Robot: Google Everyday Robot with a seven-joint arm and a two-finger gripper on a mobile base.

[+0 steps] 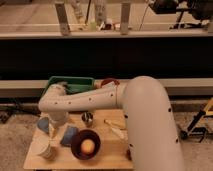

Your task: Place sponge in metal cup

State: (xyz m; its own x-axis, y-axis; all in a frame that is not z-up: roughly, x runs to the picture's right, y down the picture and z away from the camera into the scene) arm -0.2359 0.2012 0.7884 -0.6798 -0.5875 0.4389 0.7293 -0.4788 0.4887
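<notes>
Gripper point(52, 131) beside sponge point(69, 135), near metal cup point(87, 118); bowl point(75, 144) holds 1 orange ball point(87, 146).

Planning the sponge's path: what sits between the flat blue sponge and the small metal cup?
The camera view shows only bare wooden tabletop between flat blue sponge and small shiny metal cup. The tool hangs just beside the sponge.

This looks like an indoor test space in a lab or office building. A small wooden table point(111, 150) stands on a speckled floor point(15, 137) before a dark low wall point(100, 60). A glazed railing point(62, 17) crosses the top, and a yellow stand point(202, 120) sits at the right edge. The gripper point(52, 131) hangs over the table's left part.
</notes>
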